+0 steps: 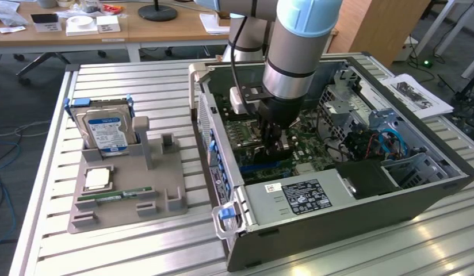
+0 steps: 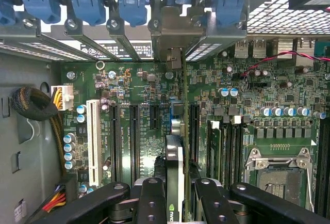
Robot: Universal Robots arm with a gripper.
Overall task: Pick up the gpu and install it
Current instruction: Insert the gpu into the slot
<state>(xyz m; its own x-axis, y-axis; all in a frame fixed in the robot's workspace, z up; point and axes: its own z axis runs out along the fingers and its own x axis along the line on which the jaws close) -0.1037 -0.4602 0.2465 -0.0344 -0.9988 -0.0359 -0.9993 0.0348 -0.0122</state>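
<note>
Inside the open black computer case (image 1: 321,236), at three o'clock from the grey parts holder (image 1: 114,207) in the exterior view, the black claw (image 2: 178,195) is gripping, partly closed, the thin black gpu (image 2: 174,157) edge-on above the green motherboard (image 2: 129,79). Likely light, stiff and fragile, it is being held by its top edge.

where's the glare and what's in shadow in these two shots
exterior view: glare streaks the table slats at the exterior view's right, the computer case interior sits in shade; wrist view: white washout behind the slot brackets, motherboard evenly lit, pincer dark, closed on the gpu
</note>
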